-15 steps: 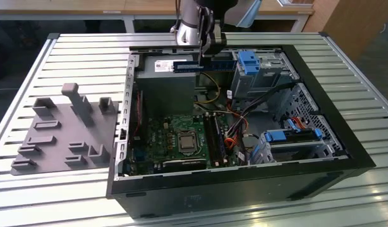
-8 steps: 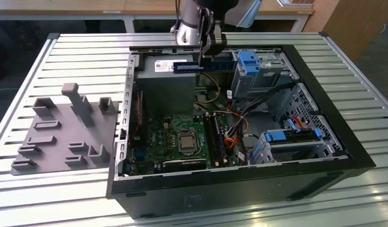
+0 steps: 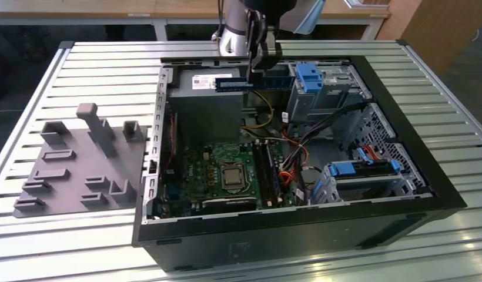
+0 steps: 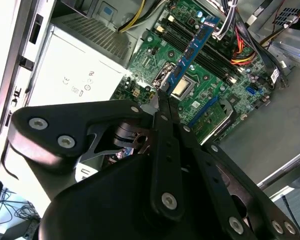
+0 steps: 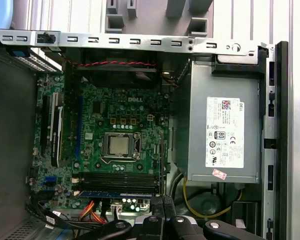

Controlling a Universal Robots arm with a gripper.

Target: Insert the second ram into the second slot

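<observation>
Pinching flat blue second ram (image 4: 192, 47), black end effector (image 4: 162, 97) clamped shut, above green motherboard (image 4: 150, 62)

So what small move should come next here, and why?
Probably carry the second ram toward the memory slots, turning it along them. The gripper holds it raised near the power supply, clear of the motherboard, and in the exterior view it lies crosswise to the slots.

- I see the open computer case (image 3: 264, 244) on the slatted table (image 3: 100, 64).
- Inside, a green motherboard (image 3: 196, 170) with its processor socket (image 3: 229, 175) mid-board.
- The grey power supply (image 3: 206, 108) sits beside it.
- A grey moulded fixture (image 3: 76, 170) lies to the exterior view's left of the case.
</observation>
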